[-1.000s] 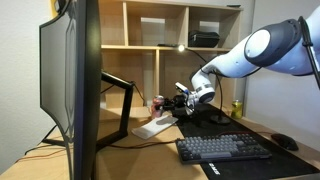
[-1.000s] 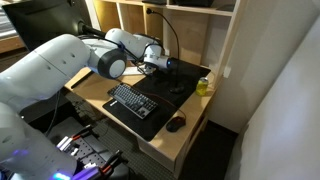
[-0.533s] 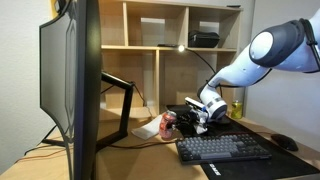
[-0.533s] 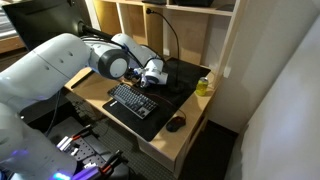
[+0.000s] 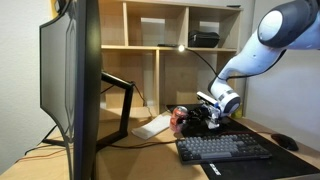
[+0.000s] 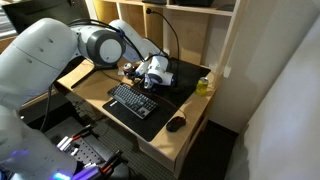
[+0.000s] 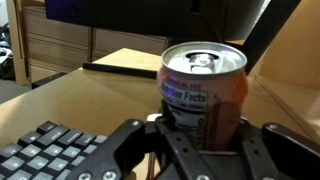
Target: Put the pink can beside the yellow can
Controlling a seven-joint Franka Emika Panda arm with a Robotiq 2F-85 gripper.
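fingers (image 7: 135, 150) clasp pink can (image 7: 203, 95) | keyboard (image 7: 45, 150) beside | yellow can (image 6: 203, 86) apart

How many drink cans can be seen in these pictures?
2. The pink can sits in the gripper, near the keyboard. The yellow can stands at the desk corner by the shelf. Others may be hidden.

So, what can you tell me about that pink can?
The pink can is a small pinkish-red metal drink cylinder with pale lettering and a silvery top, its pull tab in place. It stands upright, held by the gripper with a finger on either side, next to the keyboard. Its base is hidden.
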